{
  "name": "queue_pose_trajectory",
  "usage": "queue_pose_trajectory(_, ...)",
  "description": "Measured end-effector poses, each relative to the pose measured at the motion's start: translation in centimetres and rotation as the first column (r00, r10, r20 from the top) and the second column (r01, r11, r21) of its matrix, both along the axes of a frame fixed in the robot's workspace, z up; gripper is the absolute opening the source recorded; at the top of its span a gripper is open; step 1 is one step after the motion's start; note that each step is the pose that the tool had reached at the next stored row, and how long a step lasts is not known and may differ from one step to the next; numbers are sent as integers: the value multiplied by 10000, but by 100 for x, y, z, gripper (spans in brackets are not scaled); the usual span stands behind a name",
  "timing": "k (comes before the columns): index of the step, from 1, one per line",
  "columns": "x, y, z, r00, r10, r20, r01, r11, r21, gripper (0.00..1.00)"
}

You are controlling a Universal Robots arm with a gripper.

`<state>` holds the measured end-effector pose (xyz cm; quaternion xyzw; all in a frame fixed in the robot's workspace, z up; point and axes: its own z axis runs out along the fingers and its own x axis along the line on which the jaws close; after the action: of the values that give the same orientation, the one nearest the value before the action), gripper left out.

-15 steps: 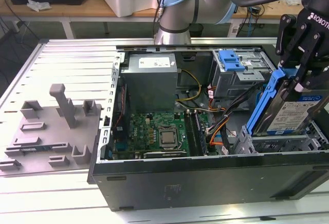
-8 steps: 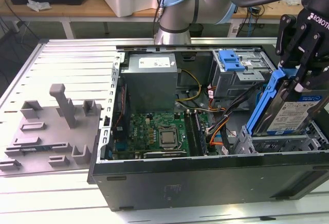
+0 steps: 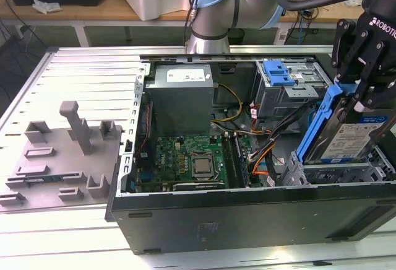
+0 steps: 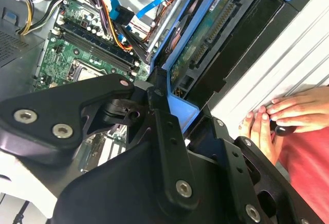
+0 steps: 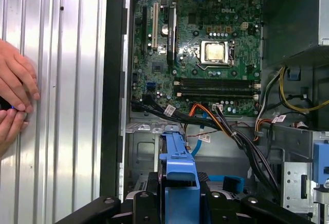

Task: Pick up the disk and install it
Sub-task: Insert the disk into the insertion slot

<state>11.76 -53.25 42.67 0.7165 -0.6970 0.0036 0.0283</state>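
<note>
**Disk held tilted over open computer case**

The end effector point(image 3: 356, 90) is clamped on the blue bracket point(image 5: 177, 175) of the disk point(image 3: 354, 139). The disk hangs steeply tilted, label up, its lower end close over the grey bay point(image 3: 328, 174) at the case point(image 3: 247, 220) corner on the exterior view's right, an angle that seems meant to feed it edge-first into that bay. Beyond lie cables point(image 3: 263, 152), the motherboard point(image 3: 192, 161) and a cage point(image 3: 278, 75) with a blue latch. The second wrist view adds the disk's green underside and connector, and the fingers point(image 4: 164, 126) pressed on the bracket. Both wrist views show a person's hands point(image 5: 15, 98) resting on the bench point(image 5: 61, 80) beside the case.
</note>
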Motion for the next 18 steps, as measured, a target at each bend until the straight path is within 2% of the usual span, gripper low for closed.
queue_pose_trajectory(18, 0, 0, -76, 10000, 0, 0, 0, 10000, 0, 36)
